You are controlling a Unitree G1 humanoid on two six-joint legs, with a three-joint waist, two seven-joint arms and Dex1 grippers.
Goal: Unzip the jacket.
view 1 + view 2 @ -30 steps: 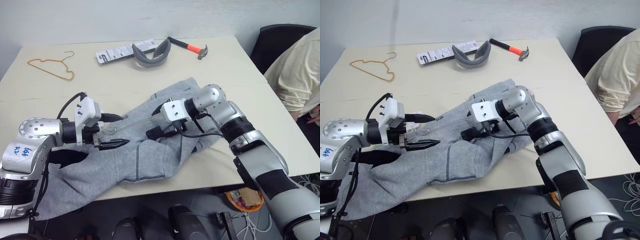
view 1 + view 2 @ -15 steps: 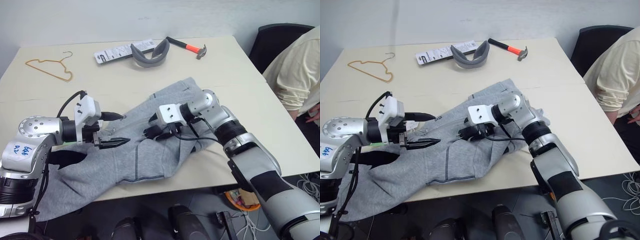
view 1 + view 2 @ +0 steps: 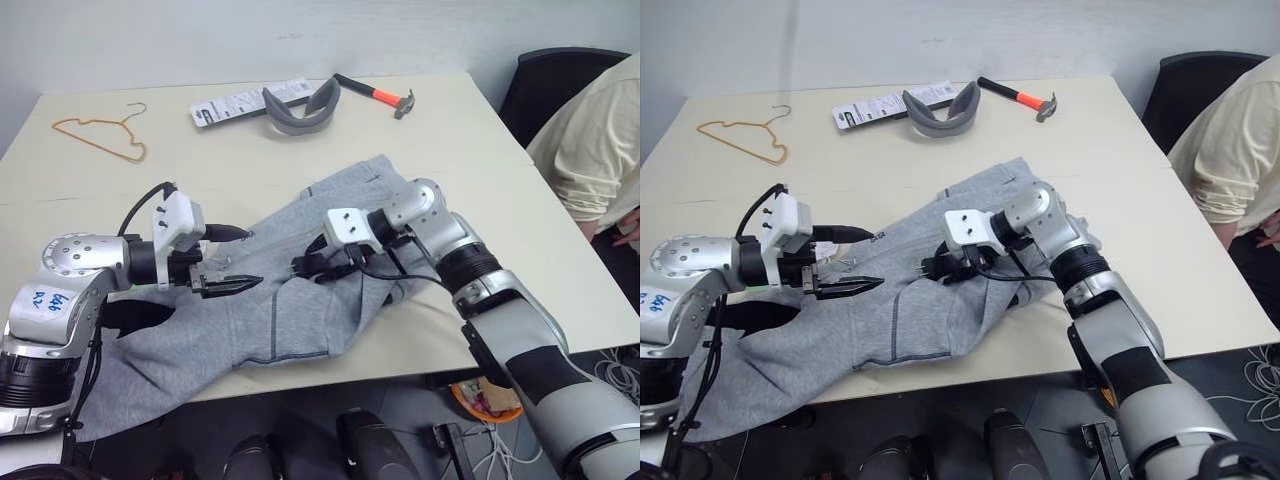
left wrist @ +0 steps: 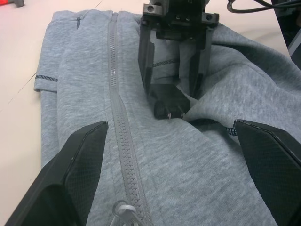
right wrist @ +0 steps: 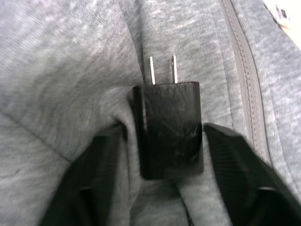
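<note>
Two claws over a zipped grey jacket on the table

The jacket (image 3: pixel 290 290) lies crumpled near the table's (image 3: pixel 480 150) front edge, its left part hanging over it, zip (image 4: pixel 123 136) closed. The left claw (image 3: pixel 228 262) hovers wide open above the zip. The right claw (image 3: pixel 312 266) rests on the fabric, fingers either side of a black plug (image 5: pixel 170 127); grip unclear. Far back lie a hanger (image 3: pixel 100 135), card pack (image 3: pixel 235 102), grey band (image 3: pixel 300 108) and hammer (image 3: pixel 375 95). A person (image 3: pixel 590 150) sits at the right.
</note>
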